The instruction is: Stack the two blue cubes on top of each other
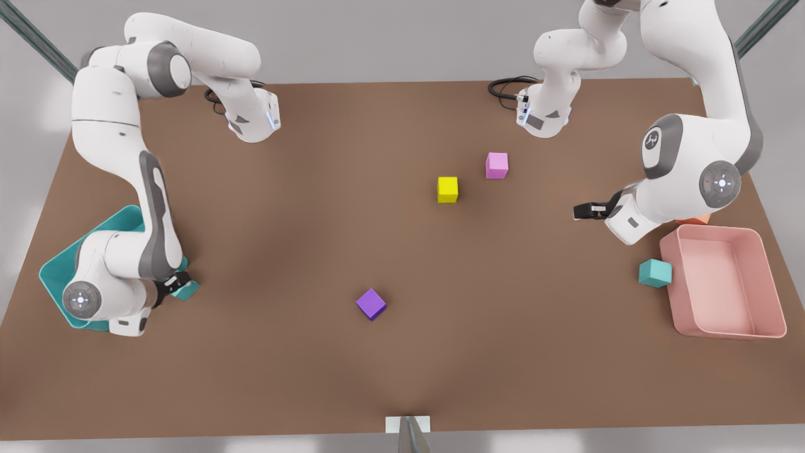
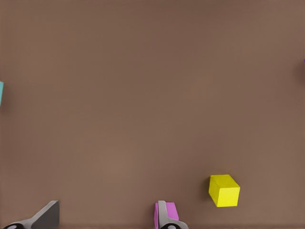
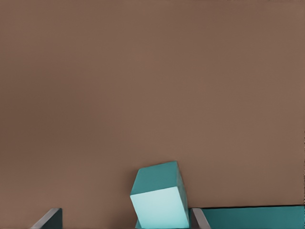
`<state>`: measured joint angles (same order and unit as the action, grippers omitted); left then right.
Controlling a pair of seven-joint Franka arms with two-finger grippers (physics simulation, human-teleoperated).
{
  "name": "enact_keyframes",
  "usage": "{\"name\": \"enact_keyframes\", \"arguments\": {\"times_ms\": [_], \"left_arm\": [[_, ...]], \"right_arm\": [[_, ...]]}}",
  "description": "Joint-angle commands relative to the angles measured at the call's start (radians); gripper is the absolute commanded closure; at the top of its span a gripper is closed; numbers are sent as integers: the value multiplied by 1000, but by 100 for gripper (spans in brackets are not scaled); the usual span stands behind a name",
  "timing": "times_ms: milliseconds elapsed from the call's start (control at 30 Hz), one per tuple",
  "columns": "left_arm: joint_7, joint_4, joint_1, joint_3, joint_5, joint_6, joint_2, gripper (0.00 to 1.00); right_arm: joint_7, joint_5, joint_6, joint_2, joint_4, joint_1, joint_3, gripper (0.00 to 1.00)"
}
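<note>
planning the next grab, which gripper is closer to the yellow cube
The left gripper: it hangs open toward the pink bin, with the yellow cube partway across the table. The right gripper is much farther off, beside the teal bin, around a teal cube.

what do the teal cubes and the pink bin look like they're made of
Teal cube beside the pink bin: matte, plain, sharp-edged, perhaps painted wood or plastic. The second teal cube, between the right end effector's fingers by the teal bin, looks alike. The pink bin's thin walls and rounded corners suggest moulded plastic.
</note>
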<state>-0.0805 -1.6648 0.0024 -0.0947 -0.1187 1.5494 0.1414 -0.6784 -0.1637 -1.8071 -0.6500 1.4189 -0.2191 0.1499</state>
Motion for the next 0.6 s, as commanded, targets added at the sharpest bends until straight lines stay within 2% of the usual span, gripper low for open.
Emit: {"name": "enact_keyframes", "arguments": {"times_ms": [0,200,567], "left_arm": [[-7,0,-1,0,1,-2,-2,0],[-7,0,1,0,1,-2,0,0],[-8,0,1,0,1,-3,-3,0]], "right_arm": [[-383,22,-120,9,24,-12,2,0],[-464,84,-130,35,144,-36,-4,0],[-452,87,-187,6,152,-42,-27,0]]}}
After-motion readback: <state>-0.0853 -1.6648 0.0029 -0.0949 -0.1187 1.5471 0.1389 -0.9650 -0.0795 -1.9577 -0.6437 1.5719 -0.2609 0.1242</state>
